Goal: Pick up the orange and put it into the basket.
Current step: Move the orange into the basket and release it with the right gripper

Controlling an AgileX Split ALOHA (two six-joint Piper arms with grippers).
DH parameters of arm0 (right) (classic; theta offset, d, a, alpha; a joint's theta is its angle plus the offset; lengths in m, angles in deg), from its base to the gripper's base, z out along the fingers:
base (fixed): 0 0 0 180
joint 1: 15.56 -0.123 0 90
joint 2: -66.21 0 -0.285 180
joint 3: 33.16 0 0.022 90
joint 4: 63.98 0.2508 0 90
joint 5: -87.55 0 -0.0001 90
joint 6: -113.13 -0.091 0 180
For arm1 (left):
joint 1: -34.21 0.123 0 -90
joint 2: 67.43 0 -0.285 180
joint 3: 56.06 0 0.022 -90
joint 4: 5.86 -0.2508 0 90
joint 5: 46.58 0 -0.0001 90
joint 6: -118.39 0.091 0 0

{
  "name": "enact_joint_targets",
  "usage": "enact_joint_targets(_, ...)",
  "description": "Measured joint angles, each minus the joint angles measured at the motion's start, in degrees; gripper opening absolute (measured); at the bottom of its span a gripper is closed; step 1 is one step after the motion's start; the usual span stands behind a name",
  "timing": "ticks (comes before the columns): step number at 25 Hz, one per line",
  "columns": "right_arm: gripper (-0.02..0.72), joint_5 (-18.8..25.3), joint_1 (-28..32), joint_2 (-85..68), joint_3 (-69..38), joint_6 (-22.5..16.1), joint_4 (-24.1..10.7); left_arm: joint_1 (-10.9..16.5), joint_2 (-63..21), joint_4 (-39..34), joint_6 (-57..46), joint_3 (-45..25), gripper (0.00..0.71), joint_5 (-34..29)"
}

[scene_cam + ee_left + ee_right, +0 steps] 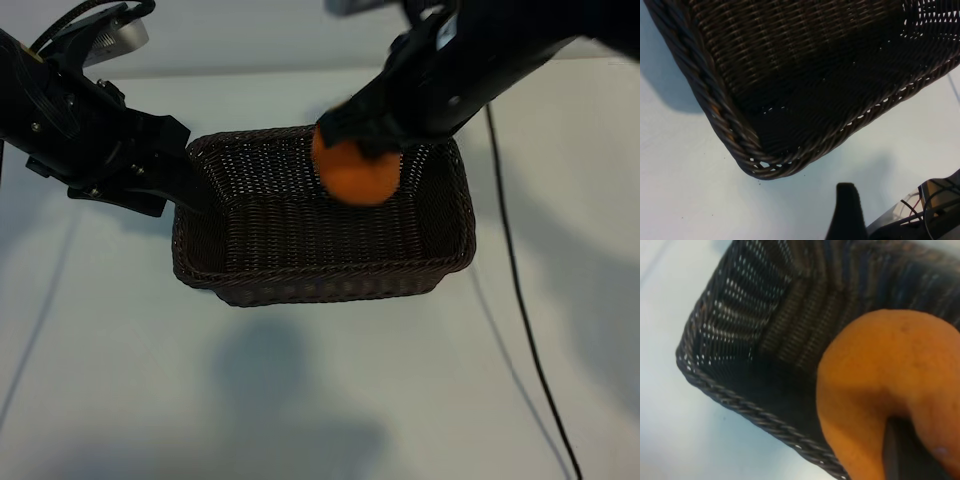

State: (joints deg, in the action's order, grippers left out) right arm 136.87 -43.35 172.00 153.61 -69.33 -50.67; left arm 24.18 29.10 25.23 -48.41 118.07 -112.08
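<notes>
The orange (pixel 357 175) hangs in the air over the far middle of the dark brown wicker basket (pixel 300 290), and my right gripper (pixel 356 136) is shut on it from above. In the right wrist view the orange (pixel 875 380) fills the near side, with one dark finger (pixel 902 452) pressed into its skin and the basket's inside and braided rim (pixel 740 402) below it. My left gripper (pixel 188 182) is open and holds nothing, just outside the basket's left end. Its wrist view shows one finger (pixel 847 210) over the table near a rounded basket corner (pixel 765 160).
The basket stands on a white table (pixel 320 400). A black cable (pixel 520 320) runs down the table to the right of the basket. The two arms reach in from the far left and the far right.
</notes>
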Motion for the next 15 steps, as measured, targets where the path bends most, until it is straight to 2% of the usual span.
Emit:
enact_joint_targets(7, 0.077, -1.34, -1.35, 3.87, 0.0, 0.37, -0.17, 0.0, 0.0, 0.0, 0.0, 0.0, 0.567, 0.0)
enact_joint_targets(15, 0.075, -1.52, -1.35, 4.75, 0.0, 0.55, -2.85, 0.0, 0.0, 0.0, 0.0, 0.0, 0.566, -0.05)
